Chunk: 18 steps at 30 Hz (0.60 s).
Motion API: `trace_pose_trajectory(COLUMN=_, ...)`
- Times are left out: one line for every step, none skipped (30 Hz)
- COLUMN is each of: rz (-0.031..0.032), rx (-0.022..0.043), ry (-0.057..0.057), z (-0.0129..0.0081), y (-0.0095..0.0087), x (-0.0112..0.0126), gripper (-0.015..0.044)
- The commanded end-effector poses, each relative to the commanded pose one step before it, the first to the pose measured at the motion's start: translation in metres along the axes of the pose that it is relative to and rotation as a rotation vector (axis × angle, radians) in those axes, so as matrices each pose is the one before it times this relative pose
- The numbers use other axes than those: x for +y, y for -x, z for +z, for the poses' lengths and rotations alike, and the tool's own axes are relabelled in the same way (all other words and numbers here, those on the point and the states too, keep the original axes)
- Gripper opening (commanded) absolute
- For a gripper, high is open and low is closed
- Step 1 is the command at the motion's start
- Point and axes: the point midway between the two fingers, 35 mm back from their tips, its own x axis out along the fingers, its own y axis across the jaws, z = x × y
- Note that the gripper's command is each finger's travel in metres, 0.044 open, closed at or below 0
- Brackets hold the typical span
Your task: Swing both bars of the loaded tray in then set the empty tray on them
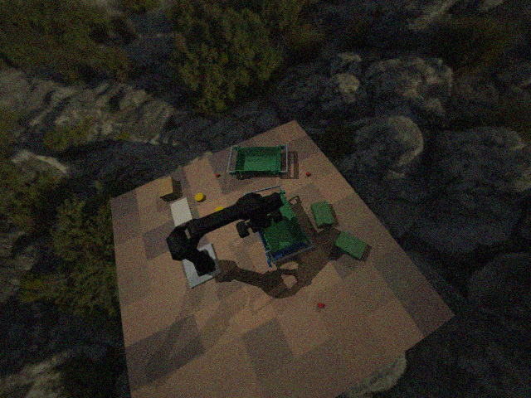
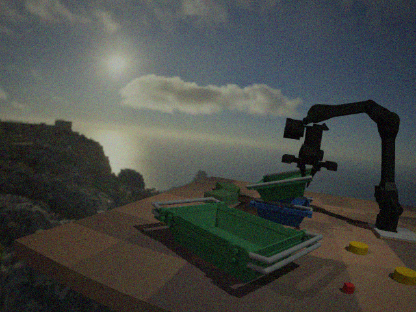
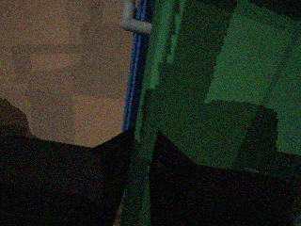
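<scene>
My gripper [image 2: 307, 177] [image 3: 145, 132] is shut on the side wall of the empty green tray [image 1: 284, 233] [image 2: 281, 192] [image 3: 254, 71]. That tray hangs over the blue tray [image 1: 294, 249] [image 2: 279, 213] [image 3: 133, 89], tilted, its gripped side higher in the exterior view. I cannot tell whether the two touch. A grey wire bar [image 2: 301, 207] shows at the blue tray's near end. Another bar piece [image 3: 136, 24] shows beside the blue edge in the wrist view. The green tray hides the load and most of the blue tray's top, so how both bars lie is unclear.
Another green tray [image 1: 258, 160] [image 2: 201, 231] with bars out over its ends stands near the table's far edge. Two green blocks [image 1: 322, 214] [image 1: 351, 245] lie beyond the blue tray. Yellow discs [image 1: 199, 197] [image 2: 358, 247], small red cubes [image 1: 320, 305] [image 2: 348, 287] and a tan block [image 1: 166, 187] also lie there.
</scene>
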Motion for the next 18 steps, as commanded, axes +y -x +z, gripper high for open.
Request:
trace_pose_trajectory(rz=0.01692, rx=-0.00209, ry=-0.0049, z=-0.00196, y=-0.00408, x=0.00429, gripper=0.0000)
trace_pose_trajectory(rz=0.00000, rx=0.00000, ry=0.0000, z=0.00000, y=0.00000, x=0.00000, gripper=0.0000)
trace_pose_trajectory(rz=0.00001, rx=0.00000, ry=0.0000, z=-0.00006, y=-0.00021, x=0.00008, gripper=0.0000)
trace_pose_trajectory(rz=0.00001, rx=0.00001, ry=0.0000, z=-0.00012, y=-0.00045, x=0.00018, gripper=0.0000)
trace_pose_trajectory(rz=0.00002, rx=0.00001, ry=0.0000, z=-0.00016, y=-0.00060, x=0.00024, gripper=0.0000)
trace_pose_trajectory(rz=0.00002, rx=0.00002, ry=0.0000, z=-0.00021, y=-0.00078, x=0.00032, gripper=0.0000)
trace_pose_trajectory(rz=0.00003, rx=0.00002, ry=0.0000, z=-0.00027, y=-0.00100, x=0.00041, gripper=0.0000)
trace_pose_trajectory(rz=0.00003, rx=0.00002, ry=0.0000, z=-0.00027, y=-0.00100, x=0.00041, gripper=0.0000)
trace_pose_trajectory(rz=0.00003, rx=0.00002, ry=0.0000, z=-0.00028, y=-0.00105, x=0.00044, gripper=0.0000)
trace_pose_trajectory(rz=0.00003, rx=0.00003, ry=0.0000, z=-0.00030, y=-0.00111, x=0.00047, gripper=0.0000)
trace_pose_trajectory(rz=0.00003, rx=0.00002, ry=0.0000, z=-0.00025, y=-0.00094, x=0.00040, gripper=0.0000)
trace_pose_trajectory(rz=0.00002, rx=0.00001, ry=0.0000, z=-0.00016, y=-0.00059, x=0.00025, gripper=0.0000)
trace_pose_trajectory(rz=0.00001, rx=0.00000, ry=0.0000, z=-0.00005, y=-0.00020, x=0.00009, gripper=0.0000)
trace_pose_trajectory(rz=0.00000, rx=0.00000, ry=0.0000, z=0.00000, y=0.00000, x=0.00000, gripper=0.0000)
trace_pose_trajectory(rz=0.00000, rx=0.00000, ry=0.0000, z=0.00000, y=0.00000, x=0.00000, gripper=0.0000)
trace_pose_trajectory(rz=0.00000, rx=0.00000, ry=0.0000, z=0.00000, y=0.00000, x=0.00000, gripper=0.0000)
trace_pose_trajectory(rz=0.00000, rx=0.00000, ry=0.0000, z=0.00000, y=0.00000, x=0.00000, gripper=0.0000)
trace_pose_trajectory(rz=0.00000, rx=0.00000, ry=0.0000, z=-0.00006, y=-0.00022, x=0.00007, gripper=0.0000)
